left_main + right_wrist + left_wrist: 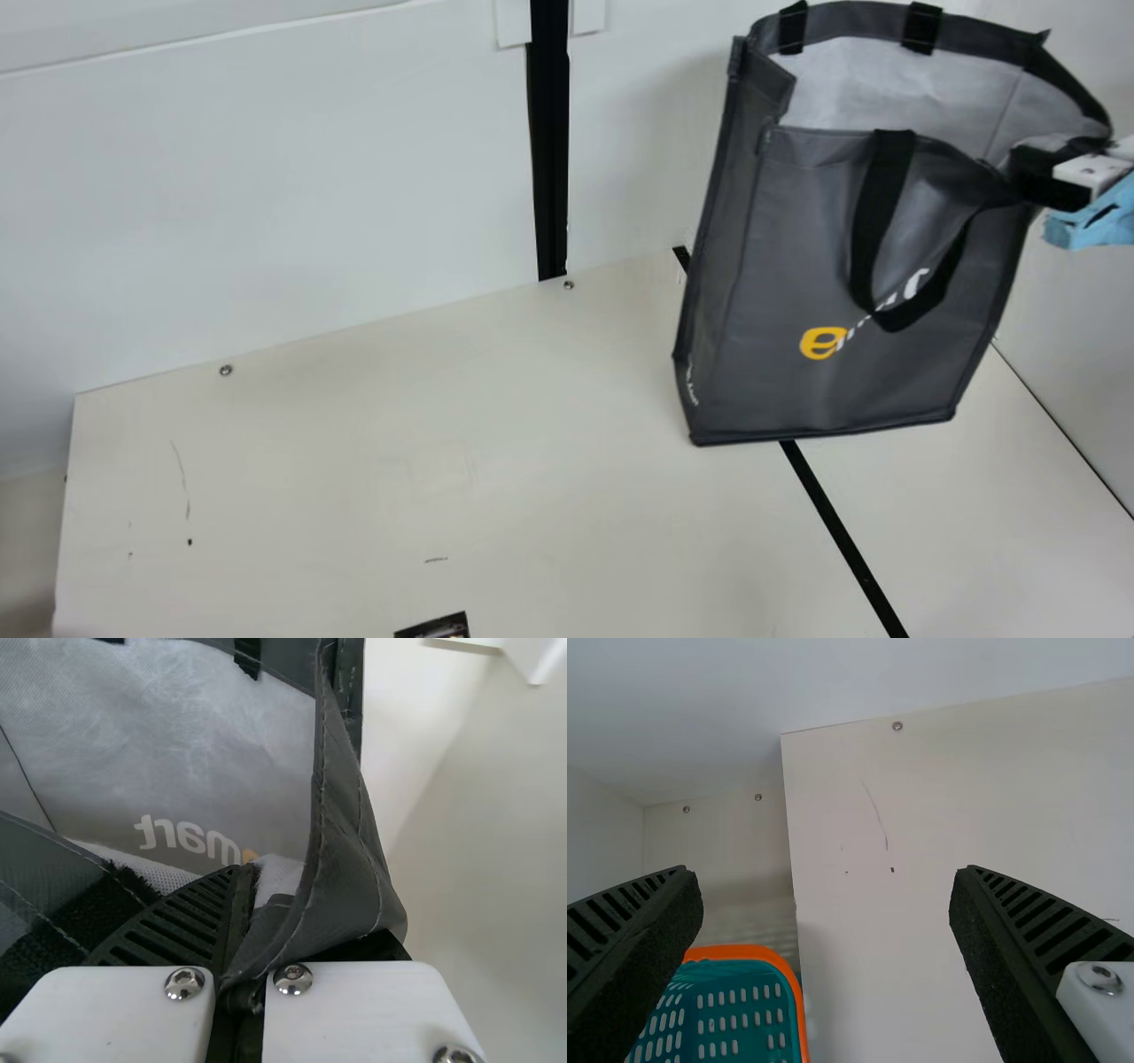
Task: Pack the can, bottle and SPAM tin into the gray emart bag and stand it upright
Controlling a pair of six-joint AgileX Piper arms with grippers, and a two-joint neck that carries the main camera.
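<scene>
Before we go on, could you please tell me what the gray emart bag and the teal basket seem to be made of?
The gray emart bag looks like coated non-woven fabric, perhaps laminated: faint outer sheen, soft creases, stitched edges. Its front handle seems to be matte black webbing. The teal basket looks like smooth molded plastic, judging by its even slots and rounded orange rim.

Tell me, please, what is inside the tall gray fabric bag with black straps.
Inside the gray bag, pale lining can be seen near the top. The bag's own front panel covers the bottom, so I cannot tell whether anything lies there.
</scene>
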